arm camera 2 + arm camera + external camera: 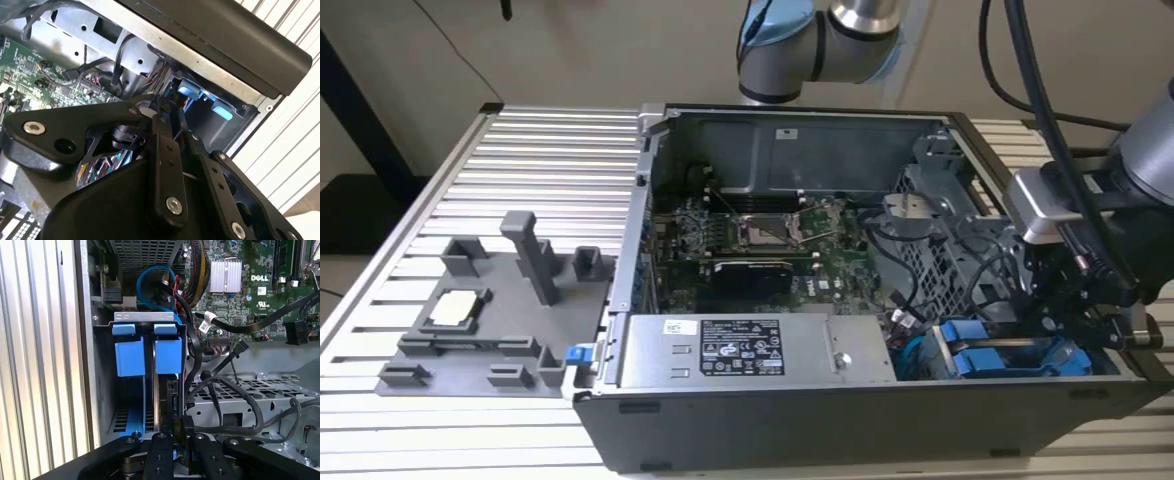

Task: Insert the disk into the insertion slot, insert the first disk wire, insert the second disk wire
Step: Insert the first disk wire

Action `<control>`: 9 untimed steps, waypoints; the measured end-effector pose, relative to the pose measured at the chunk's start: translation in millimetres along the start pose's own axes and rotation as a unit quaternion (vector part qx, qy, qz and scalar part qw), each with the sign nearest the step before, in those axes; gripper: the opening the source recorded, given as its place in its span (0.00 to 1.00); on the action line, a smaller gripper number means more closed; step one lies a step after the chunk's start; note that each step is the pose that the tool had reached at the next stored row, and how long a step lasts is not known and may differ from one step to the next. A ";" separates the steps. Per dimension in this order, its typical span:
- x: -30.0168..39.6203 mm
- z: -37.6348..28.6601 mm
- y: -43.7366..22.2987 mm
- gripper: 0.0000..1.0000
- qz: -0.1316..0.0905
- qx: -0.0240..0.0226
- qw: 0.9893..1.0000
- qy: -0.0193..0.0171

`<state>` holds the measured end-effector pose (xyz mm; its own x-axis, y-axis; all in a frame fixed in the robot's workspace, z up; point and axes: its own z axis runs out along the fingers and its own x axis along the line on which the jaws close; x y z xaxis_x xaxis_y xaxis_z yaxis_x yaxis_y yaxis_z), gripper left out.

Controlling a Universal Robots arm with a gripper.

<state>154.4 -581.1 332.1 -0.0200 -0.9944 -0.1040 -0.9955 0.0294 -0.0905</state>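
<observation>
The disk (158, 390) stands on edge inside the insertion slot (119, 421), a grey perforated metal cage; its bright blue bracket (168, 355) shows at the cage mouth beside a second blue bracket (129, 359). In the exterior view the blue brackets (987, 358) lie in the case's near corner at that view's right, with my gripper (1062, 325) just over them. My gripper (182, 447) is shut on a black wire connector (183, 427), held against the disk's end; its black cable (235, 429) trails away. In the second wrist view the fingers (166, 150) point toward the blue brackets (190, 92).
The open computer case (761, 440) holds a green motherboard (761, 235), a grey power-supply box (747, 352) and bundles of black cables (220, 385). A blue cable (150, 277) loops above the cage. A grey fixture tray (480, 320) sits at the exterior view's left on the slatted table (534, 150).
</observation>
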 end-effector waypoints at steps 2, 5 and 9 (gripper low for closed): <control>0.1 0.4 0.1 0.20 0.000 0.000 1.000 0.000; -0.1 -1.2 -0.1 0.27 0.000 0.000 1.000 0.000; -1.7 -16.0 -1.5 0.27 0.000 -0.001 1.000 0.000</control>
<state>154.4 -581.1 348.2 -0.0201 -0.9944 -0.1035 -0.9956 0.0294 -0.0890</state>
